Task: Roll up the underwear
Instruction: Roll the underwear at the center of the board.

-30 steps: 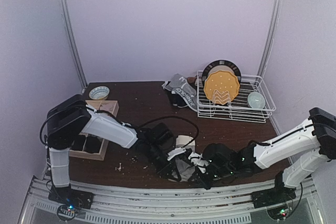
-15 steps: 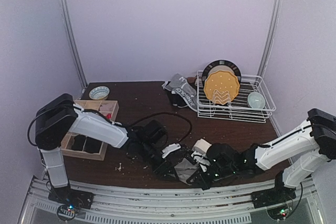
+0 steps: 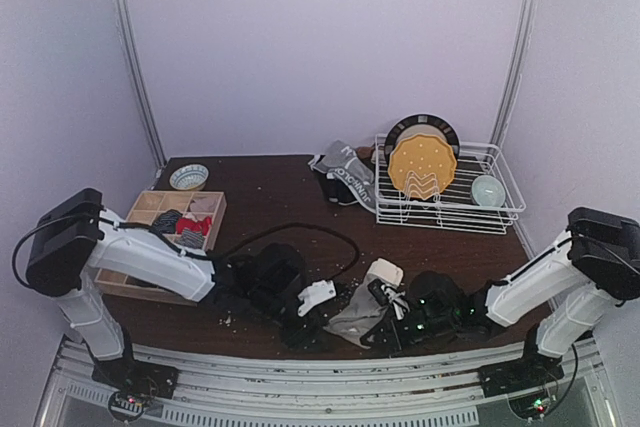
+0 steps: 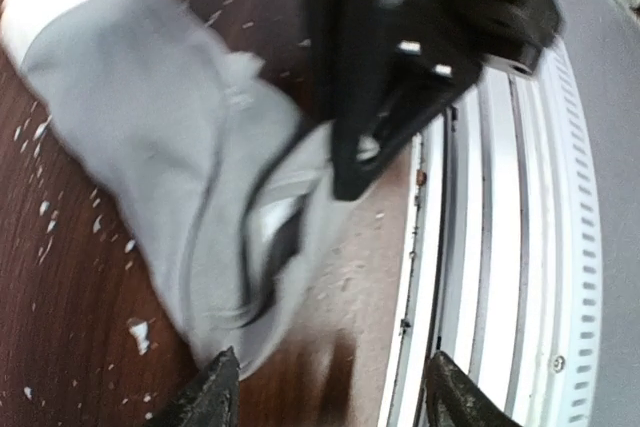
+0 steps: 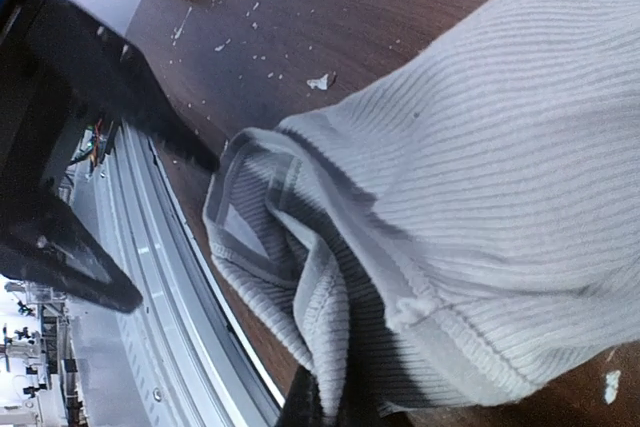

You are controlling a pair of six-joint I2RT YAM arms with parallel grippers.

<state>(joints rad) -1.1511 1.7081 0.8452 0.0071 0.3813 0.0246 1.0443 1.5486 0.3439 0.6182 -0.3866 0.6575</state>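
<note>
Hem of grey underwear (image 3: pixel 358 313) clamped in right gripper (image 5: pixel 322 405); left gripper (image 4: pixel 330 392) jaws apart, at its 9 o'clock. Risk: lone pinch slips, fold unrolls near counter (image 3: pixel 270 197) 6 o'clock edge.

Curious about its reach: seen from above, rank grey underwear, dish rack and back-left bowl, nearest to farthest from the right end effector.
1. Grey underwear, gripped by the right end effector, front centre.
2. Dish rack, back right.
3. Bowl, back left.
</note>
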